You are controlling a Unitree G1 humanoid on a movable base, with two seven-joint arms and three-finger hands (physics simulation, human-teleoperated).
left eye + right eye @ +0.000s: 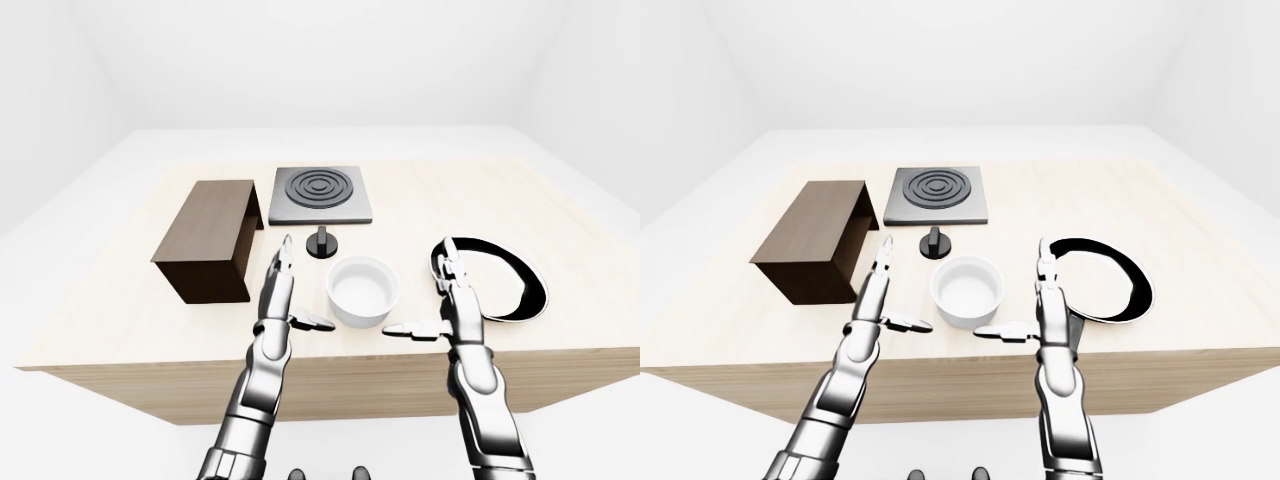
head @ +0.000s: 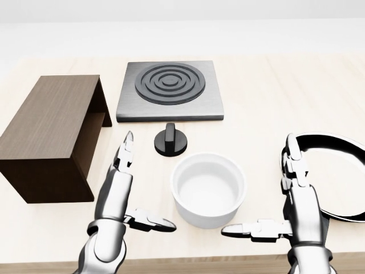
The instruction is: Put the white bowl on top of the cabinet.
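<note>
- Left hand (image 2: 122,197) and right hand (image 2: 296,208): fingers spread apart, holding nothing, flanking the white bowl (image 2: 209,189); neither seems to touch it.
- Bowl sits on the table (image 2: 268,97), below the knob (image 2: 170,140).
- Cabinet (image 2: 51,134) stands left; pan (image 2: 336,171) right.

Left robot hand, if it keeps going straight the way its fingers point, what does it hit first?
Probably nothing soon: the left robot hand points up the head view between the cabinet and the black knob. The stove plate's left edge comes next; depth is unclear.
</note>
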